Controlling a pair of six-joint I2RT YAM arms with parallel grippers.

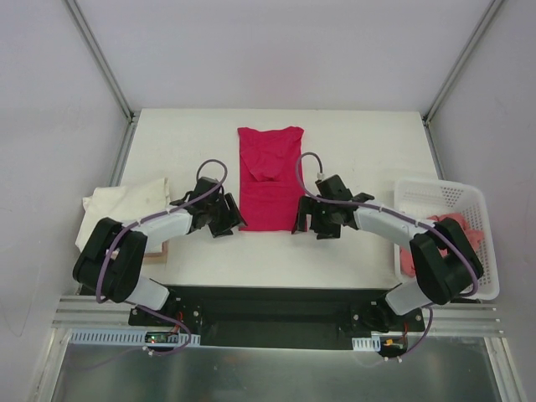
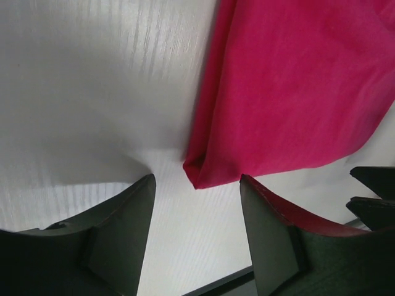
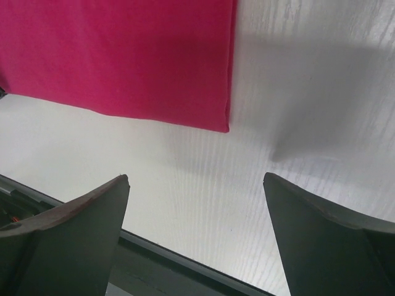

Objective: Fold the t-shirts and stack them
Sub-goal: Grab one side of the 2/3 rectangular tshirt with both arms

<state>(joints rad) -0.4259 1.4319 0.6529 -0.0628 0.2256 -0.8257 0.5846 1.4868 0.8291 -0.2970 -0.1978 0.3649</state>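
Left tool point(image 2: 196, 180), right tool point(image 3: 196, 177) — crimson t-shirt point(image 1: 268, 180) between

Your white desk point(image 1: 360, 151) carries the crimson-pink t-shirt point(image 1: 268, 180) flat at its middle, folded into a long strip. You have the cream-white t-shirt point(image 1: 126, 201) rumpled at the left edge and the white mesh basket point(image 1: 440, 194) at the right edge.

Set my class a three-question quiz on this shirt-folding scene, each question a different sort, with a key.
1. True or false: the crimson t-shirt lies on the table between the left gripper and the right gripper.
2. The salmon-pink t-shirt sits: A in the white basket; B on the crimson t-shirt; C in a gripper.
3. Fill in: the right gripper's jaws stand ____.
Key: 1 true; 2 A; 3 open.
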